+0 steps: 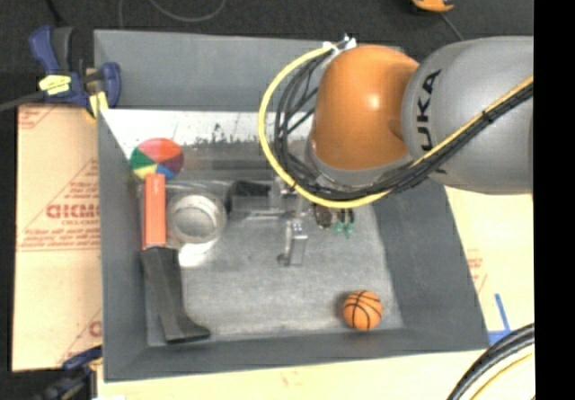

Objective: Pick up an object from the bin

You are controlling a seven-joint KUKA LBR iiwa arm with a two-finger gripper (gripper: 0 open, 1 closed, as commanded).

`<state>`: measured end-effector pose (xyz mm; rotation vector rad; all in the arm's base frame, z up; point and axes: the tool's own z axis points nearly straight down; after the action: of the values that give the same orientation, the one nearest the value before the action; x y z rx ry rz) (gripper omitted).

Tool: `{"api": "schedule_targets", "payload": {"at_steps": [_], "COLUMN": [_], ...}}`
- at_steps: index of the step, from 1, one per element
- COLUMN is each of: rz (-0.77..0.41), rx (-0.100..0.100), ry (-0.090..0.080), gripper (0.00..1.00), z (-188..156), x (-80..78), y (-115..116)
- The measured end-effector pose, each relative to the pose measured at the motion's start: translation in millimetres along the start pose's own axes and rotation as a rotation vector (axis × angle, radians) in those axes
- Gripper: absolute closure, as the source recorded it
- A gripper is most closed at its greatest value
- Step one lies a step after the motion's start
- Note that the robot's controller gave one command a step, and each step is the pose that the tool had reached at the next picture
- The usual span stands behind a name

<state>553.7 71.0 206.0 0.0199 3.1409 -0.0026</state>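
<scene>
Gripper (292, 244) held over grey bin floor (252, 299), state cannot be told, steel cup (195, 217) to its left, orange ball (362, 309) lower right

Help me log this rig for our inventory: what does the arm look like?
The arm has a rounded grey casing with black KUKA lettering. A glossy orange dome cover caps its wrist. Black cables and a yellow one loop round that cover, the yellow running on across the grey casing.

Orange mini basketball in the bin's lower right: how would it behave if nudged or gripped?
Round and lying free on the flat bin floor, the basketball would probably roll when nudged. Its curved sides might slip from a pinch.
</scene>
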Motion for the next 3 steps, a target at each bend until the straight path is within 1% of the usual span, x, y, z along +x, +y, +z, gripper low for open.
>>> {"api": "schedule_targets", "payload": {"at_steps": [1,2,3], "rz": [-0.045,-0.039,-0.108], "rx": [-0.005,-0.004,0.001], "ry": [-0.012,-0.014,0.002], "gripper": [0.00,0.00,0.00], "z": [0.5,55.6,71.5], "x": [-21.5,-56.5,-60.3], "y": [33.5,44.6,92.4]}}
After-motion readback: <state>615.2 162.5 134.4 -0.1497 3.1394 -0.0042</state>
